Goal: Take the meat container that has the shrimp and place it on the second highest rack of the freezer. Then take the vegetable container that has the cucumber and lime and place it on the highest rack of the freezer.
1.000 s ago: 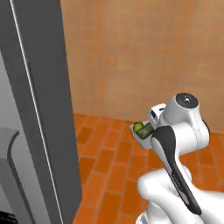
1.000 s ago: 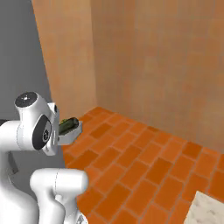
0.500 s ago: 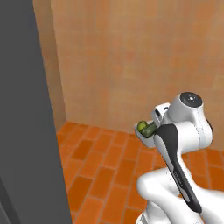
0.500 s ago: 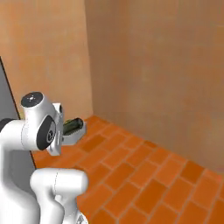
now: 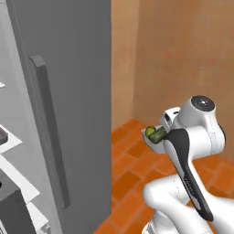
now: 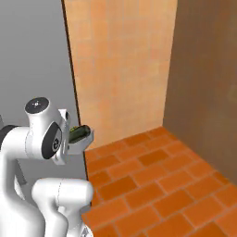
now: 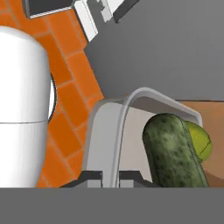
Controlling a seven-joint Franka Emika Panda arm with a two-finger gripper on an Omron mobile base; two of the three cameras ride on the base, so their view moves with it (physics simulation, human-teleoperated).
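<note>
Pale grey plastic: the veg container (image 7: 107, 131) is sitting pinched by its rim between the two dark fingertips (image 7: 89, 178) at the bottom of the hand view, so the gripper (image 7: 110, 179) is clamping shut on the container wall. Inside it the cucumber (image 7: 173, 151), dark green and mottled, is lying along the tray, and the lime (image 7: 199, 140), yellow-green, is pressing right against the cucumber's far side.

In the left base view the container (image 5: 155, 142) is hanging in the air beside the arm's upper joint, well above the floor, w/ the lime (image 5: 149, 131) and cucumber (image 5: 158, 135) poking over its edge. In the right base view the same tray (image 6: 83, 140) is sticking out from behind the arm's white shoulder, the cucumber (image 6: 79, 134) lying on top, just in front of the grey door edge.

The freezer (image 5: 68, 91) is standing to the left in the left base view; its big grey door w/ the long bar handle (image 5: 50, 137) is facing the camera, and white shelves (image 5: 9, 137) are showing at the far left edge. A dark item on one shelf is too cut off to identify.

Orange brick floor (image 6: 157, 185) is running under everything, w/ tan walls (image 6: 120, 69) meeting in a corner behind.
</note>
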